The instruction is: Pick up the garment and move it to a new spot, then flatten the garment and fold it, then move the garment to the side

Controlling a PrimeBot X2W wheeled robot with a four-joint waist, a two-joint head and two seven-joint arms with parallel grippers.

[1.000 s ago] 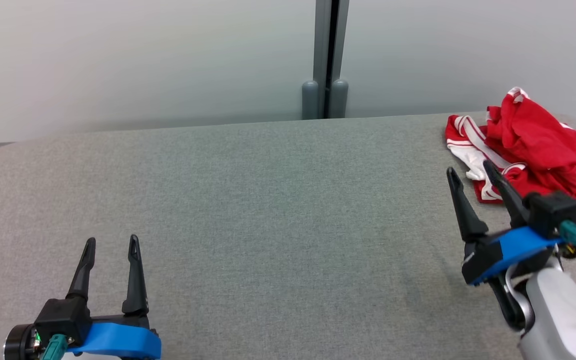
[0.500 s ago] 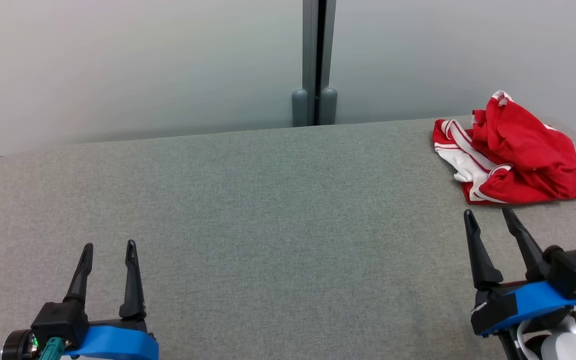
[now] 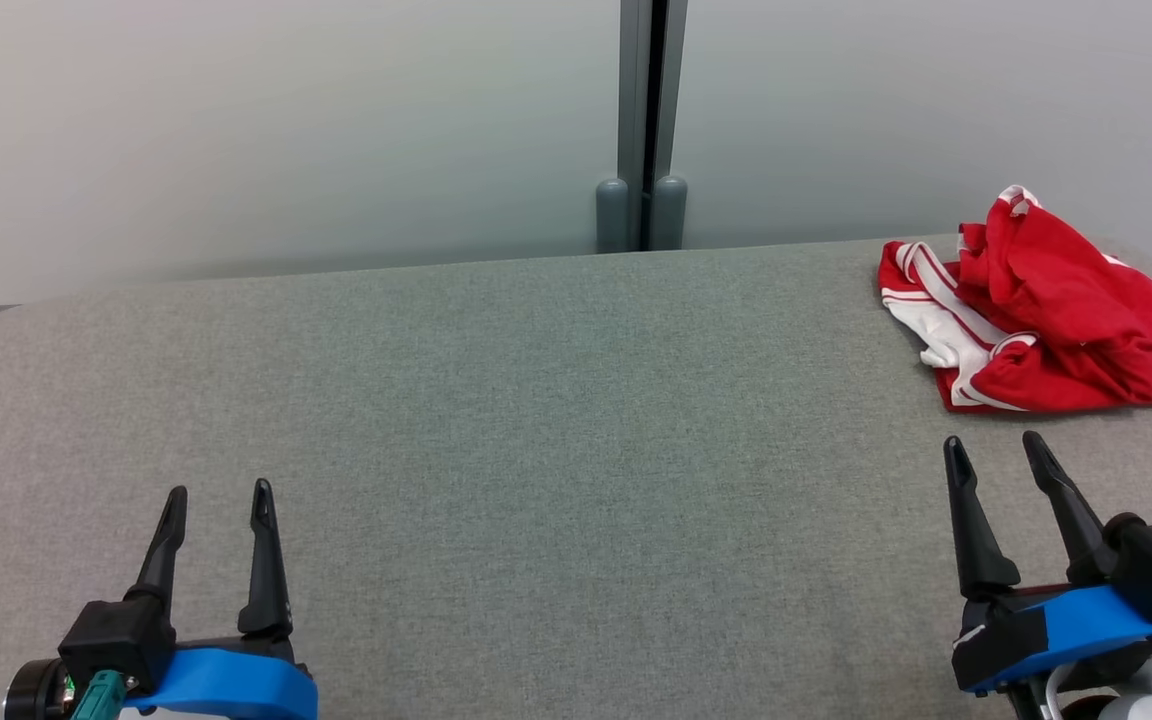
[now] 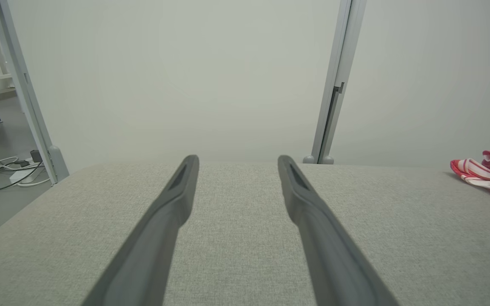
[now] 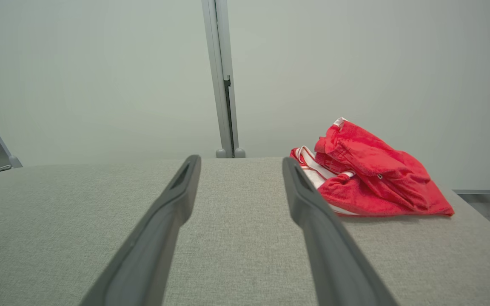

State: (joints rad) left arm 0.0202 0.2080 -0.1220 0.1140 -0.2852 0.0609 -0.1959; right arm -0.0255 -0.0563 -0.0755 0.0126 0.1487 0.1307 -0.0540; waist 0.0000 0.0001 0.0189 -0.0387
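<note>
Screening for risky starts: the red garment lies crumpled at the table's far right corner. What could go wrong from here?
1. The red garment sits by the grey table's rounded corner; a nudge from the right gripper might push it off.
2. It is bunched in layers, so a pinch may catch only one layer.

Head: high, looking down across the counter [image 3: 496,400] toward 12 o'clock.
Wrists: low, near the counter surface, same heading.
Shared: garment [image 3: 1066,310] at 2 o'clock.

Even, soft, bright light throughout, faint shadows, no glare; wrist views bend verticals toward their edges.
</note>
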